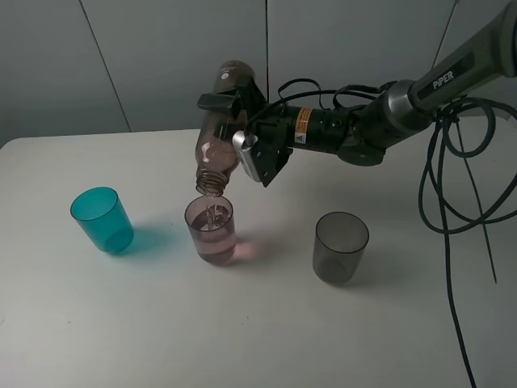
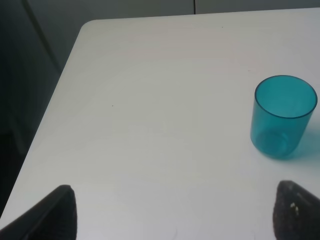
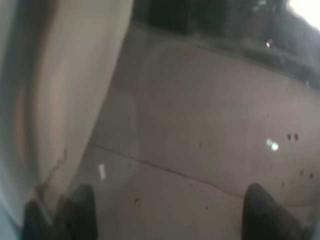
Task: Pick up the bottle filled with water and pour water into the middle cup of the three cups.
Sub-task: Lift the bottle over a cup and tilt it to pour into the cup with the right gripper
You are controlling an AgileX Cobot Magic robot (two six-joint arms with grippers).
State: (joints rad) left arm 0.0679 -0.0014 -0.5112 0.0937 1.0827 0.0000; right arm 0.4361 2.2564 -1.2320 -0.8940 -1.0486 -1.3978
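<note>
The smoky-brown bottle (image 1: 215, 149) is tipped steeply, neck down, with its mouth just above the pinkish-mauve middle cup (image 1: 212, 230). A thin stream of water runs from it into that cup, which holds some water. My right gripper (image 1: 234, 107) is shut on the bottle's upper body, reaching in from the right. In the right wrist view the bottle (image 3: 200, 125) fills the picture between the fingertips (image 3: 80, 210). The teal cup (image 1: 102, 219) stands left and the smoky grey cup (image 1: 340, 246) right. My left gripper (image 2: 180, 212) is open over bare table, near the teal cup (image 2: 284, 116).
The white table (image 1: 266, 339) carries only the three cups. Its left edge (image 2: 55, 100) shows in the left wrist view, with dark floor beyond. Black cables (image 1: 452, 186) hang off the right arm at the table's right side. A grey wall stands behind.
</note>
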